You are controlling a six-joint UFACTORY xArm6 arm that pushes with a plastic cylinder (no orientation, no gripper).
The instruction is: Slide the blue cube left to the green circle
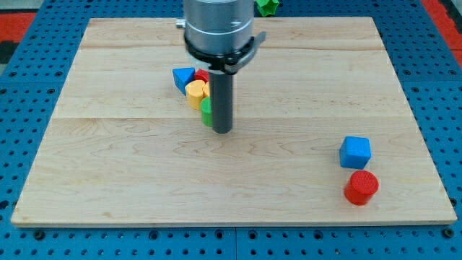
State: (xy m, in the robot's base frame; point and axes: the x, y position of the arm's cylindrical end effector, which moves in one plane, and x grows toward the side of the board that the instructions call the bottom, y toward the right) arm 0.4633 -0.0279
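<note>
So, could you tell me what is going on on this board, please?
The arm's rod is working on a wooden board. My tip sits beside a cluster at the view's upper middle: blue triangle, yellow block, a red block and a green block. The blue cube lies untouched at the view's lower right, above a red cylinder.

Wooden board (289,195), blue pegboard surround (440,94)

The rod (221,101) hides most of a green block (206,111), so its shape cannot be told. A red block (202,75) shows only a sliver behind the yellow block (196,90). Another green block (268,6) is cut off by the view's top edge.
</note>
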